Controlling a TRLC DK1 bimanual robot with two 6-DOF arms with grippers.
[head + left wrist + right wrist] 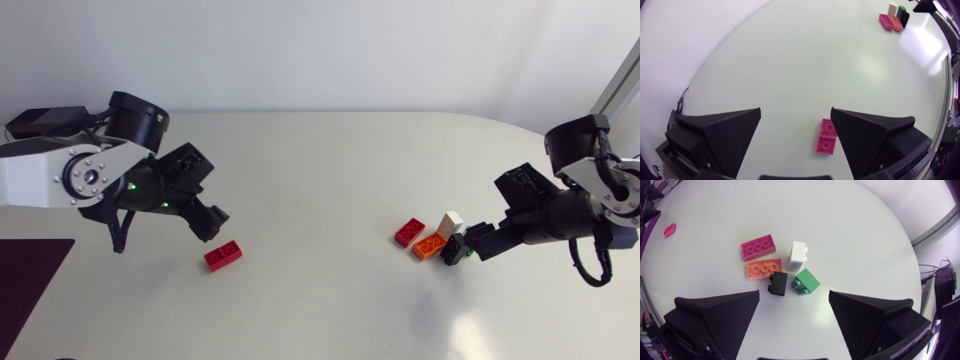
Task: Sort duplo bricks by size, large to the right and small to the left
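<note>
1. Your left gripper (796,110) hangs wide open, holding nothing; two small red bricks lie just beside one finger.
2. Your right gripper (794,293) is open too, empty, with the black brick (778,283) and green brick (806,281) just ahead.
3. Past those: white brick (799,254), orange brick (763,269), long red brick (758,247), bunched close.
4. Loads of bare table (320,180) between both groups.
5. From overhead, the green one's mostly hidden behind the gripper.

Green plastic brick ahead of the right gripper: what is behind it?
A white plastic brick stands just behind the small green brick. The green one covers its lower edge, so contact cannot be seen.
</note>
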